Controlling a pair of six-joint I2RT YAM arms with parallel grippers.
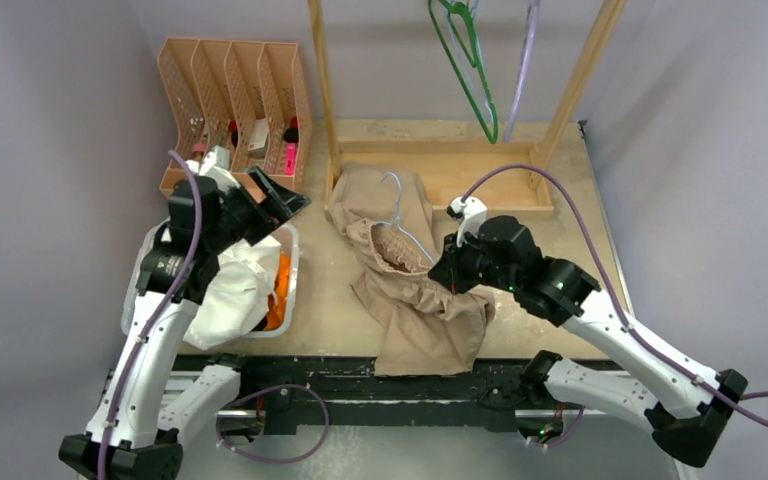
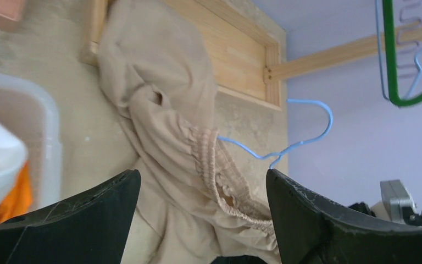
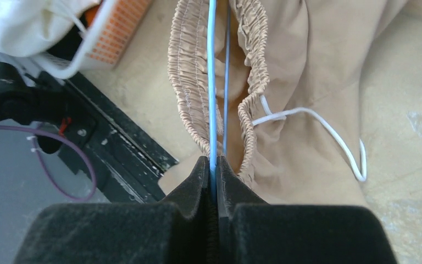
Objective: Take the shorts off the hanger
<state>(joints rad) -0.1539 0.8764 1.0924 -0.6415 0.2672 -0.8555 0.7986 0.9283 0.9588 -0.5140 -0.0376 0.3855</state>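
The fingers (image 3: 195,184) of the right gripper (image 3: 215,165) are pressing together on the thin wire of a pale blue hanger (image 3: 212,82), the jaws closed tight with only the wire between them. That hanger is held up in front of the wooden rack (image 1: 440,150), its hook in the air above the beige shorts (image 1: 420,310) and its wires running through the gathered waistband — the shorts are not yet free of it. The beige shorts are sprawling over the table (image 1: 560,200) from the rack's front rail toward the near edge.

To the left of the rack, the left gripper (image 2: 202,175) is hanging over a white bin (image 1: 293,245) with its jaws spread wide, holding nothing — the beige shorts are showing between its fingers (image 2: 104,203) in the wrist view. White shorts (image 1: 235,285) are bulging out of that bin, and orange shorts (image 1: 280,295) are showing beside them. A green hanger (image 1: 470,70) is hanging from the rack above. A tan slotted organiser (image 1: 235,80) is standing behind the bin, left of the rack.
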